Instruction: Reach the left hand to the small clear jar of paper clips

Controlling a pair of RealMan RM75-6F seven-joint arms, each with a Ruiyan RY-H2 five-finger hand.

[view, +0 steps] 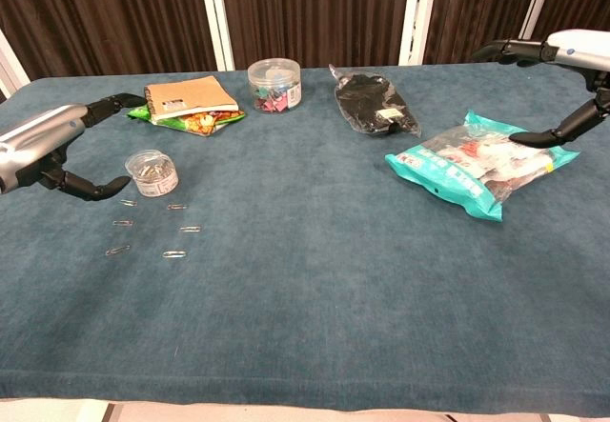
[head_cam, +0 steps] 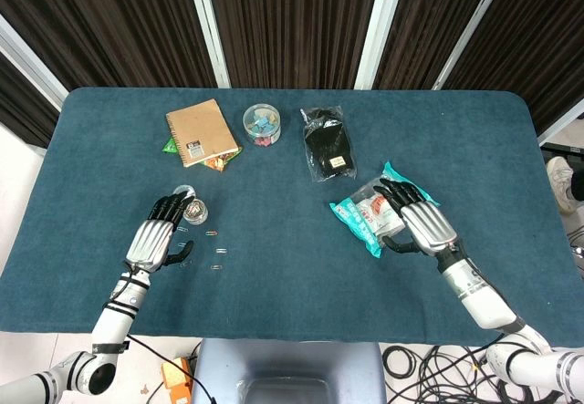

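Head view: we have the left robot hand (head_cam: 157,237) spread at the small clear round jar of metal paper clips (head_cam: 193,210), reach nearly complete.
Jar stands on the blue-covered counter (head_cam: 292,267), front left, loose paper clips (view: 174,253) just beside it; fingers (head_cam: 170,208) sit at its side, contact we cannot tell. Next we'd judge a short close-in around it. Right robot hand (head_cam: 422,224) rests spread on the teal snack bag (head_cam: 365,217).

1. Brown notebook (head_cam: 202,131) at the table's (head_cam: 292,276) far left, lying on a green packet (head_cam: 222,159).
2. Clear tub of coloured clips (head_cam: 262,123) beside it.
3. Black bagged item (head_cam: 328,143) further right.
4. Teal snack bag (head_cam: 365,212) at right.
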